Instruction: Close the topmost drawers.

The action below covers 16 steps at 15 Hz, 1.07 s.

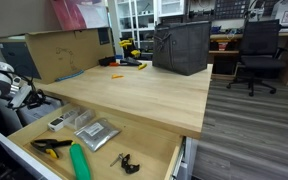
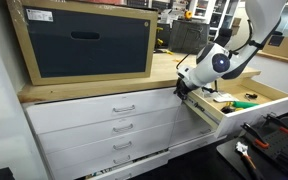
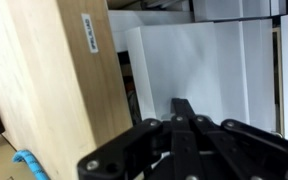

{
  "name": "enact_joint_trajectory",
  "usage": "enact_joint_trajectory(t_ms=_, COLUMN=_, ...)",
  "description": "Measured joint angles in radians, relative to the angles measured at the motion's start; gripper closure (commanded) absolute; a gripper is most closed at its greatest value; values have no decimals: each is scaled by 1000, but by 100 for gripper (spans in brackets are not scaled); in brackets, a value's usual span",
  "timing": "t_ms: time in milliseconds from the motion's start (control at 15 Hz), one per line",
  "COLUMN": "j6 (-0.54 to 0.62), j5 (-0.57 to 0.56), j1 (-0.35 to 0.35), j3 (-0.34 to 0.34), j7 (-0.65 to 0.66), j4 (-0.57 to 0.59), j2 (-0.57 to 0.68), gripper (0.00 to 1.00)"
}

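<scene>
- The end effector (image 3: 184, 108), fingers seemingly pressed together, is hovering beside the open top drawer (image 2: 269, 97).
- I am advising flat contact on its front, pushing straight inward.

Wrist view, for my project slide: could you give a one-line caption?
Gripper, fingers closed, beside a labelled wooden panel, with white cabinet fronts ahead.

Light wooden benchtop (image 1: 134, 95) carrying the lot | dark grey fabric bin (image 1: 181, 47) standing upright at the far corner | cardboard box (image 1: 64, 52) along the left edge, well apart from the bin | yellow-and-black tool (image 1: 132, 62) lying between them | small orange item (image 1: 115, 75) near the tool, too small to name
</scene>
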Motion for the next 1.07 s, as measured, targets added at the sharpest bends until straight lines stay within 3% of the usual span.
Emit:
enact_joint_trajectory(t_ms=600, j6=-4, j5=85, j1=-30, j3=81, j7=4, j4=-75, j2=-20, gripper=100)
enact_joint_trajectory(t_ms=1067, j6=25, j5=370, j1=-26, j3=150, j7=-21, j4=-246, j2=-148, gripper=100)
